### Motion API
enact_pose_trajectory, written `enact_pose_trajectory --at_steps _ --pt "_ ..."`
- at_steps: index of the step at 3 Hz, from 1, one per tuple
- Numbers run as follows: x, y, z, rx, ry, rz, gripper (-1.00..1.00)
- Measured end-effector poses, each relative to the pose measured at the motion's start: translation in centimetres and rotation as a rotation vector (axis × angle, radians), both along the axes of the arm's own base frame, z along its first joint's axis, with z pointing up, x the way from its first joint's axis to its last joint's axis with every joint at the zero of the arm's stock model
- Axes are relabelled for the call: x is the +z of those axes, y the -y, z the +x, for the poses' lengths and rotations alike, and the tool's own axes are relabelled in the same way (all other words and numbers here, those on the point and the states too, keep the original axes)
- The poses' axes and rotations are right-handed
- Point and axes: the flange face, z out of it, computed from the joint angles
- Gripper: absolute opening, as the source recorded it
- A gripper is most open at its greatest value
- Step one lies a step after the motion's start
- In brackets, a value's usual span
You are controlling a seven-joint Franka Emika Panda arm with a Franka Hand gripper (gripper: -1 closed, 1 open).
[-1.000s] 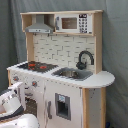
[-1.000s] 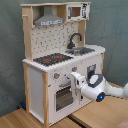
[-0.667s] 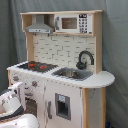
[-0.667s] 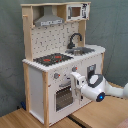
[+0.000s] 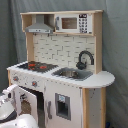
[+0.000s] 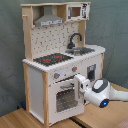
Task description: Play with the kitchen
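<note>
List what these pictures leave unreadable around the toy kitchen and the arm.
- Arm: cut off by the first exterior view's lower left edge.
- Microwave buttons: too small to read.
- Sink contents: blurred.

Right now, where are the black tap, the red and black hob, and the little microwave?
Black curved tap [image 5: 86, 56], first exterior view, top of its arch.
Black and red hob [image 6: 53, 59], second exterior view, middle of its plate.
Small white microwave [image 5: 72, 23], first exterior view, on its door.
</note>
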Motion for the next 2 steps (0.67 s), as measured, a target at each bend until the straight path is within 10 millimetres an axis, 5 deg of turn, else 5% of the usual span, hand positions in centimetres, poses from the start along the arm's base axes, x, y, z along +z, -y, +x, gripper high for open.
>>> enact_pose_trajectory --at_steps 2 --pt "0.2 -2.8 -4.7 0.003 0.009 0.044 -1.0"
